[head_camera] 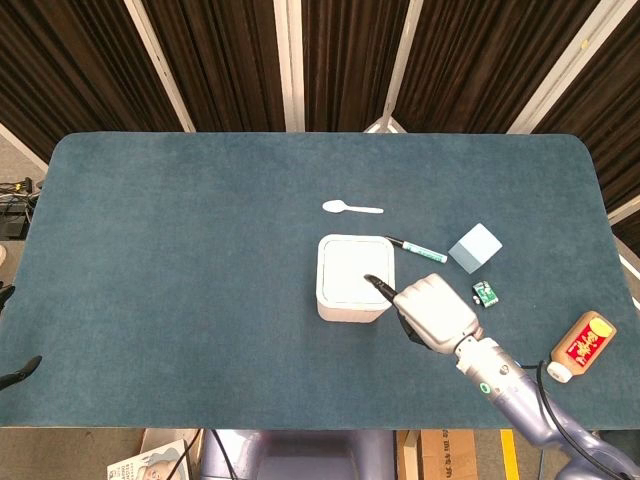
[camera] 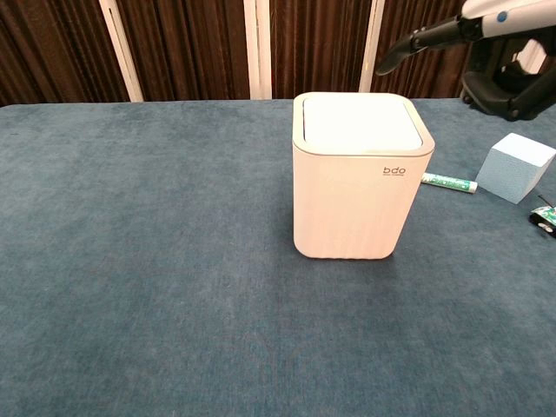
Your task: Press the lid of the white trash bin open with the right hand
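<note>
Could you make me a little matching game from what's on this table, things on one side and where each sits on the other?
Things:
1. white spoon
2. green marker
3. light blue cube
4. brown bottle

Places:
A. near the table's right edge
B. right of the marker
C. beyond the white trash bin, towards the curtains
D. beside the bin's far right corner

Pairs: 1-C, 2-D, 3-B, 4-A

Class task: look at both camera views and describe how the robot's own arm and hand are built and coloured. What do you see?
The right hand has a smooth white shell on its back with black fingers. Behind it, the arm is glossy silver-grey, with a small round teal mark near the wrist and a black cable running alongside. The left hand is not clearly visible.
</note>
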Controlling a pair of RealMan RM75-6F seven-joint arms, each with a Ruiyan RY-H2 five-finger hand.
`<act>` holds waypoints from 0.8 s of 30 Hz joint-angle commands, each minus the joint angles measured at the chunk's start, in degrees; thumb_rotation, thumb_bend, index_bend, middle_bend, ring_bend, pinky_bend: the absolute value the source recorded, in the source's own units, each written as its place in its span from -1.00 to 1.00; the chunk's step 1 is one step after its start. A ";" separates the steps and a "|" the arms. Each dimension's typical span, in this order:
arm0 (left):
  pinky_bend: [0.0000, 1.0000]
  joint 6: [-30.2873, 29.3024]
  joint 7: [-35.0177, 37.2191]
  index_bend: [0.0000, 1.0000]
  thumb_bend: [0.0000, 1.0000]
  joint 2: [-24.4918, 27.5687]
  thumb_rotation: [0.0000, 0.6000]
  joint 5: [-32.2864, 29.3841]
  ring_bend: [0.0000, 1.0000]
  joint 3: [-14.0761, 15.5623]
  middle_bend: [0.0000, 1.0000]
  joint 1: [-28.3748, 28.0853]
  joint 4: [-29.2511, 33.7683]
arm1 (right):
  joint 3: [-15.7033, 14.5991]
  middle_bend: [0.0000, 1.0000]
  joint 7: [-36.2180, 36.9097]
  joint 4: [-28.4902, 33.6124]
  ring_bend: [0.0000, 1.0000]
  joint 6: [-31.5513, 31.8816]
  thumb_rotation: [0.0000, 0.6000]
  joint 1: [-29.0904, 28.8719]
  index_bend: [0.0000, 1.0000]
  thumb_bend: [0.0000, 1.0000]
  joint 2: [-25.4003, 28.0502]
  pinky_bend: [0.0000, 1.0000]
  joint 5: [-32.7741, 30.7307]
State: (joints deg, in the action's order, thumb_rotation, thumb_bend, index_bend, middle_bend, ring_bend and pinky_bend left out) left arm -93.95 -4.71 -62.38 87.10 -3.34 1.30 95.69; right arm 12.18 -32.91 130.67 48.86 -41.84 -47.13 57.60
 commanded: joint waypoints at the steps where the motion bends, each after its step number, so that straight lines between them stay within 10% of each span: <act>1: -0.98 0.25 0.24 -0.76 -0.95 0.01 1.00 -0.30 -1.00 -0.09 -0.86 -0.08 0.06 | -0.98 0.66 -2.59 -0.13 0.68 0.32 1.00 -2.24 -0.78 0.68 -2.17 0.41 -3.09; 24: -0.98 0.85 0.64 -0.76 -0.95 0.24 1.00 0.80 -1.00 0.47 -0.85 -0.42 0.26 | -5.10 0.66 -9.05 -2.56 0.68 4.01 1.00 -9.78 -0.49 0.68 -8.64 0.41 -14.67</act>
State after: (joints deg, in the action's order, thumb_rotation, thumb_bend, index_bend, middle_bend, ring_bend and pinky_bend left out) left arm -93.11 -4.04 -62.14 87.90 -2.87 0.89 95.93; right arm 7.34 -41.84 128.38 52.79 -51.39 -55.58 43.20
